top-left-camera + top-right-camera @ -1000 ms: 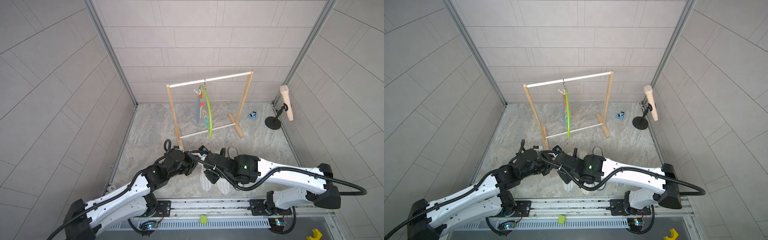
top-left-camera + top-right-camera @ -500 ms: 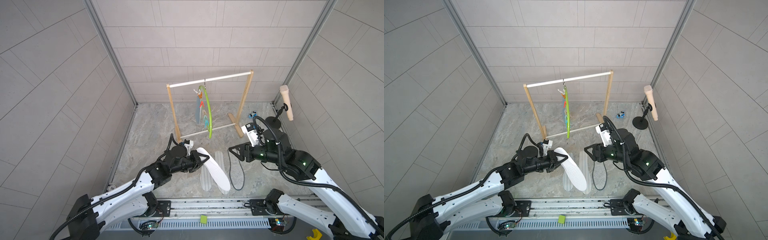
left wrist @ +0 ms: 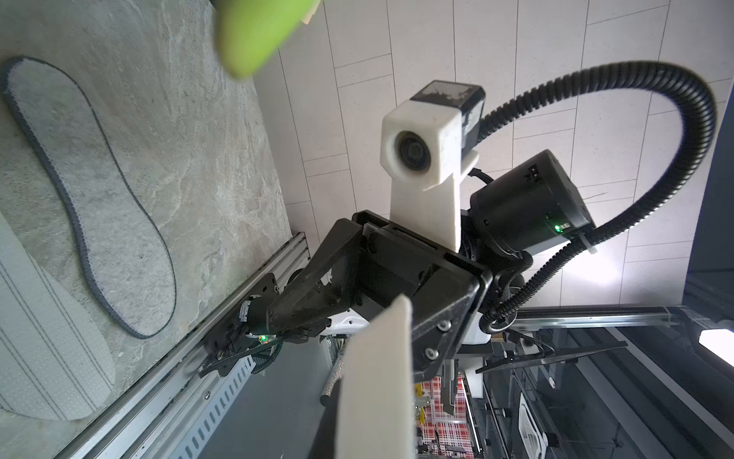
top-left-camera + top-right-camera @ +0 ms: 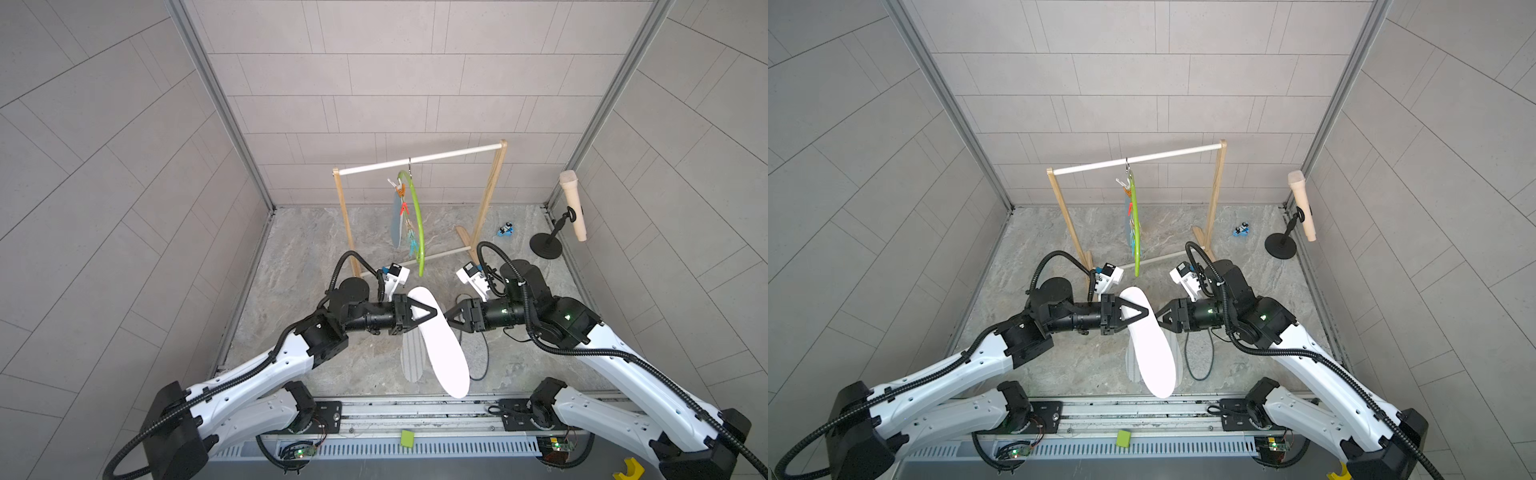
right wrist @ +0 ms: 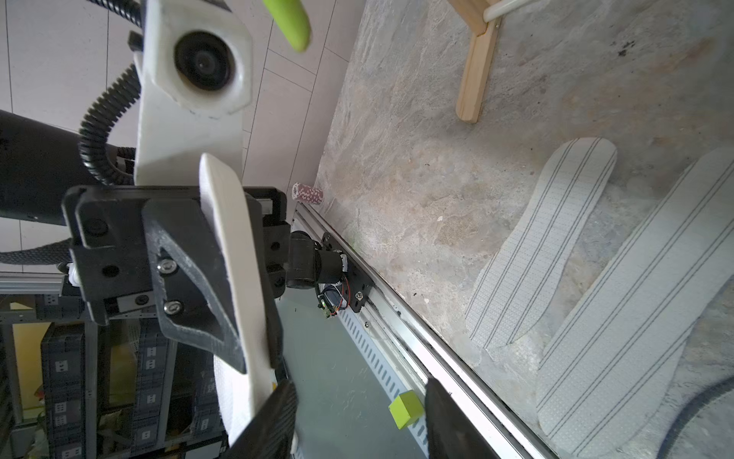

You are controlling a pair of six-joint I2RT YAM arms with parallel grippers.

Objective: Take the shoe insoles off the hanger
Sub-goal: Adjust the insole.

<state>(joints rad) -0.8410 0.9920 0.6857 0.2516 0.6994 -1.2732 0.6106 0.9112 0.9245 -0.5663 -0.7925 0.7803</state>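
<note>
No legible text, labels or numbers in any view. Only candidate: a faint embossed mark on the black motor housing (image 3: 528, 198) just behind the right hand (image 4: 446, 320), seen from the left wrist, too blurred to read.

A white insole (image 3: 373, 381) stands edge-on before the right gripper's (image 3: 349, 326) parted fingers (image 3: 313, 274); a grey insole (image 3: 99, 206) lies flat.

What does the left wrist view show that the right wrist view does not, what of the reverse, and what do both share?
Left wrist only: the right gripper head-on, jaws open. Right wrist only: a lime block and the left gripper shut on the white insole. Both: the white insole, a striped insole and the hanger, just its green tip.
</note>
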